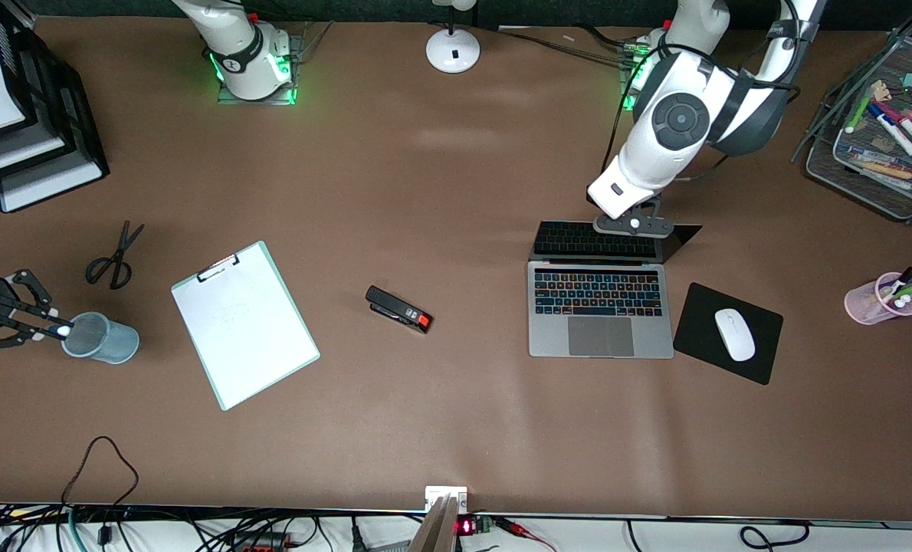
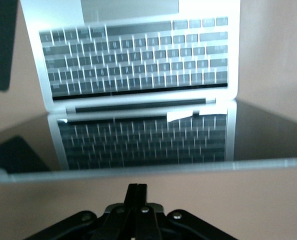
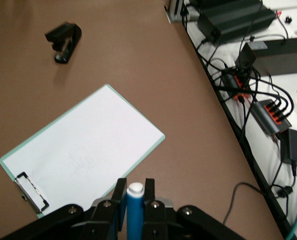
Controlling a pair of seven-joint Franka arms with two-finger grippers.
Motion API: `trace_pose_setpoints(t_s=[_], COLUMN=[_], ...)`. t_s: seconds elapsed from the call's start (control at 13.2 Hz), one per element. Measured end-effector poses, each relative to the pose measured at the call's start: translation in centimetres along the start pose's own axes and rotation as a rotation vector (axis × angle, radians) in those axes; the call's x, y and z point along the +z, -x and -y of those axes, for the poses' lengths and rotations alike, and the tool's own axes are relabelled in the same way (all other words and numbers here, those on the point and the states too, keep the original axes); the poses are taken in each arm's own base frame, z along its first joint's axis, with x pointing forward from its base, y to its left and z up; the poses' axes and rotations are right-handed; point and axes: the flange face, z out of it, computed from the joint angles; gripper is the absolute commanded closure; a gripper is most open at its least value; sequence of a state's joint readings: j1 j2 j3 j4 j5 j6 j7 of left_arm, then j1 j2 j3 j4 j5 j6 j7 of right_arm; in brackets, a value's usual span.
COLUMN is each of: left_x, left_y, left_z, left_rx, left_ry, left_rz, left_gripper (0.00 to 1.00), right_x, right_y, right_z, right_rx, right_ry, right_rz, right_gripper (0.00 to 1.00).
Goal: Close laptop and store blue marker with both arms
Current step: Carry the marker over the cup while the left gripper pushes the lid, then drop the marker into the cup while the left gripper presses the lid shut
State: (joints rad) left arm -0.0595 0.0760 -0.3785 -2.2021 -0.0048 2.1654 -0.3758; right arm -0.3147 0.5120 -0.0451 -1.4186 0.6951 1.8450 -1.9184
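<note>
The silver-grey laptop [image 1: 600,310] stands open toward the left arm's end of the table, and its dark screen [image 2: 138,145] mirrors the black keys. My left gripper [image 1: 634,224] is at the lid's top edge, fingers shut together and empty; it also shows in the left wrist view [image 2: 137,187]. My right gripper [image 1: 56,326] is at the right arm's end, shut on the blue marker [image 3: 135,212]. The marker's white end [image 1: 63,331] sits at the rim of a grey cup [image 1: 107,341]. The right wrist view shows the gripper [image 3: 135,184] clamped on the marker.
A clipboard with white paper [image 1: 243,326], a black stapler [image 1: 398,309] and scissors [image 1: 113,257] lie mid-table. A white mouse [image 1: 734,334] sits on a black pad beside the laptop. A pink cup of markers [image 1: 881,300], a mesh tray [image 1: 847,165] and black paper trays [image 1: 65,115] stand at the ends.
</note>
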Motion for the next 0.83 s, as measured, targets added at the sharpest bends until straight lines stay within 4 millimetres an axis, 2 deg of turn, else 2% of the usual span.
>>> trace_pose_setpoints(t_s=[0.23, 0.38, 0.45, 0.61, 0.83], left_x=[0.2, 0.0, -0.3, -0.7, 0.2], left_y=[-1.7, -2.9, -3.7, -5.7, -8.8], left_z=[1.1, 1.3, 1.5, 1.7, 1.6], left_rx=[-0.004, 0.048, 0.063, 0.07, 0.078], left_ry=[0.017, -0.034, -0.05, -0.051, -0.042], left_rz=[-0.081, -0.14, -0.16, -0.18, -0.189], left_gripper=[1.0, 1.0, 1.0, 1.0, 1.0], right_x=[0.5, 0.4, 0.2, 0.1, 1.3], right_y=[4.5, 7.0, 7.6, 7.5, 8.3], right_z=[0.9, 1.3, 1.4, 1.2, 1.1], right_rx=[-0.016, -0.045, -0.062, -0.096, -0.121], right_ry=[-0.042, -0.038, -0.033, -0.013, 0.002], right_rz=[-0.122, -0.159, -0.165, -0.196, -0.244], right_gripper=[1.0, 1.0, 1.0, 1.0, 1.0])
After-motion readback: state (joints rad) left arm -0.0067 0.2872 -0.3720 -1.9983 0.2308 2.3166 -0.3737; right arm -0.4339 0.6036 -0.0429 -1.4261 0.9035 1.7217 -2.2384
